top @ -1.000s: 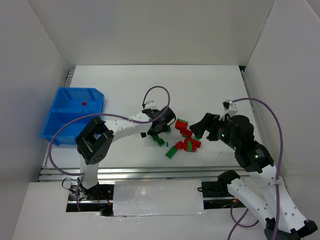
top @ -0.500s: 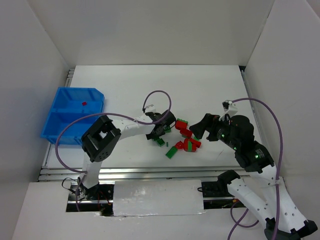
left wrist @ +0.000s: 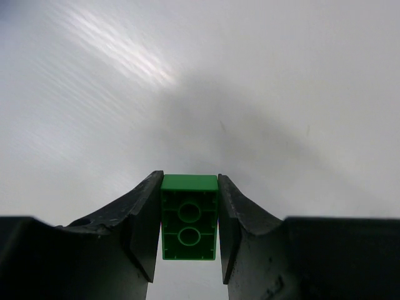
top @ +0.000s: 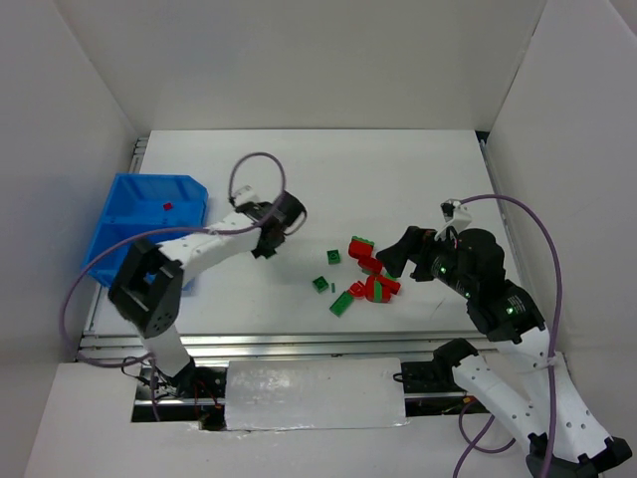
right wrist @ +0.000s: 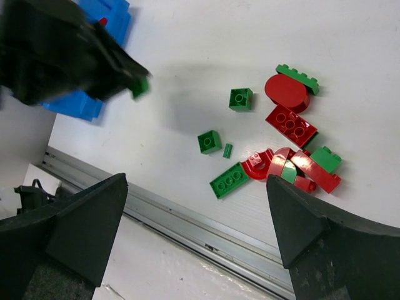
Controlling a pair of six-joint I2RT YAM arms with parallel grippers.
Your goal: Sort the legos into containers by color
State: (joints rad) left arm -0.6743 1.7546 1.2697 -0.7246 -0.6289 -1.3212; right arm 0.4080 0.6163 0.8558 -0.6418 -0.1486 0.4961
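My left gripper (left wrist: pixel 189 185) is shut on a small green lego (left wrist: pixel 189 216), squeezed between both fingers above bare table. From above, the left gripper (top: pixel 265 246) hangs between the pile and the blue bin (top: pixel 105 224), whose two compartments are the containers. One red brick (top: pixel 167 206) lies in the far compartment. The remaining legos (top: pixel 368 271) sit in a red and green cluster, with loose green ones (right wrist: pixel 240 99) (right wrist: pixel 209 141) (right wrist: pixel 228 181) to its left. My right gripper (right wrist: pixel 195 182) is open above the middle of the table, right of the pile (top: pixel 393 257), holding nothing.
White walls enclose the table on three sides. A metal rail (right wrist: pixel 187 222) runs along the near edge. The left arm's purple cable (top: pixel 249 164) loops over the table behind its wrist. The bin (right wrist: pixel 72 103) shows partly behind the left gripper in the right wrist view.
My left gripper shut on a green brick at the pile's left edge, then carried it leftward toward the blue bin. The right arm has stayed still.
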